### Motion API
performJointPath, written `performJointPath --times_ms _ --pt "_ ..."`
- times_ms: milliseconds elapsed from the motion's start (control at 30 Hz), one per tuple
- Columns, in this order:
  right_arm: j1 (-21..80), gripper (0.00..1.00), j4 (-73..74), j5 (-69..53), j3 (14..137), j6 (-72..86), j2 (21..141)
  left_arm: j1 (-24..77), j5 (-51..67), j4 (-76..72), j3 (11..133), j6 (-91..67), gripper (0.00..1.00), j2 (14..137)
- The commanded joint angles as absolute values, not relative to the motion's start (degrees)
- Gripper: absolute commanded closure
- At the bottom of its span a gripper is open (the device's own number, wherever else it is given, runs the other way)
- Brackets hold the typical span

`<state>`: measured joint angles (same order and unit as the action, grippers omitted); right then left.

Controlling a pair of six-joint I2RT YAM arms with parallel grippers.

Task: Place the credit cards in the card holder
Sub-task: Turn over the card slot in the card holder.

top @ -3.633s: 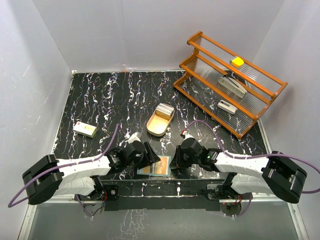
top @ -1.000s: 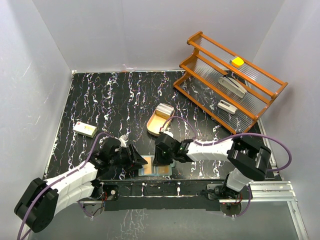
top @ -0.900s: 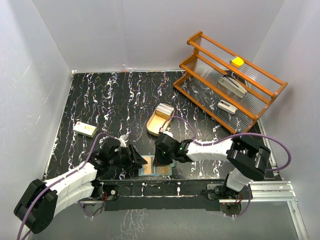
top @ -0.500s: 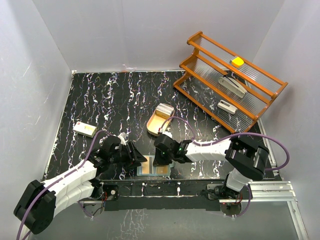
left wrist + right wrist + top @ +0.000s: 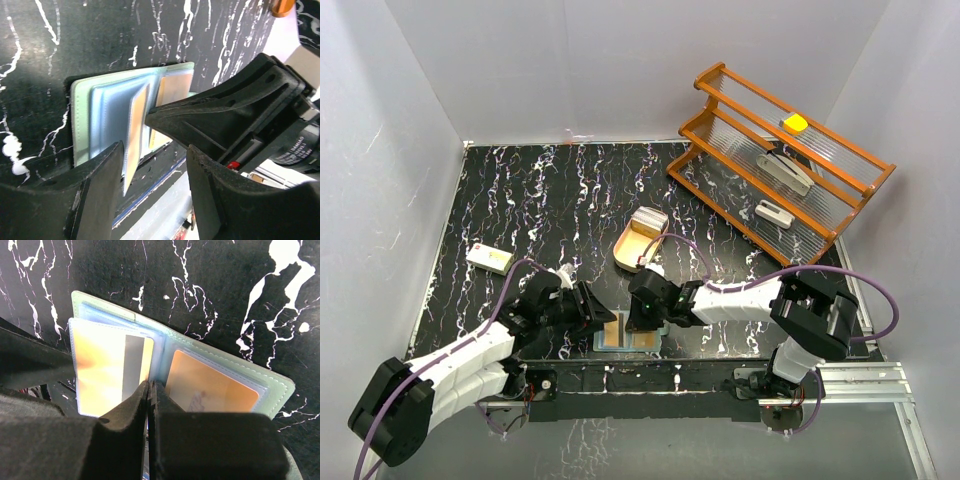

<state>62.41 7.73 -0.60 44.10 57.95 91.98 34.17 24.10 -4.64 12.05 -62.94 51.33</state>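
Observation:
The teal-green card holder (image 5: 628, 338) lies open at the table's near edge. In the right wrist view an orange credit card (image 5: 215, 385) sits in its right pocket. Another orange card with a grey stripe (image 5: 107, 370) fills a pale blue leaf on the left. In the left wrist view that leaf (image 5: 136, 125) stands up off the green cover (image 5: 80, 115). My left gripper (image 5: 155, 152) is open, and the leaf's lower edge rests against its left finger (image 5: 95, 195). My right gripper (image 5: 150, 385) is shut, its tips pressed at the holder's fold.
An oval wooden tray (image 5: 638, 242) sits just behind the holder. A small white box (image 5: 490, 259) lies at the left. An orange slatted rack (image 5: 780, 165) with small items stands at the back right. The table's front edge runs right below the holder.
My right gripper's jaws have closed at the holder's fold. The left gripper has edged closer to the holder, and the striped-card leaf now stands more upright.

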Motion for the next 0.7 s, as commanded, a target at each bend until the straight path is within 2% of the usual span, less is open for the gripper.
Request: performJointPath --times_ms 0,267,467,667 --pt "63.4 1.0 7.4 0.8 42.0 57.9 94.3 33.9 27.4 -11.1 11.0 -64.6 0.48 50.9" --pt "63.6 1.0 5.7 1.0 42.5 56.7 93.7 33.9 30.8 -18.7 9.7 -68.9 0.48 49.8" --pt "63.6 0.93 3.6 1.8 43.9 55.3 92.3 33.9 30.9 -19.6 8.9 -71.3 0.48 48.3" --pt "63.6 0.92 5.6 2.9 44.2 54.2 90.9 34.0 31.3 -21.6 9.3 -71.0 0.45 51.2"
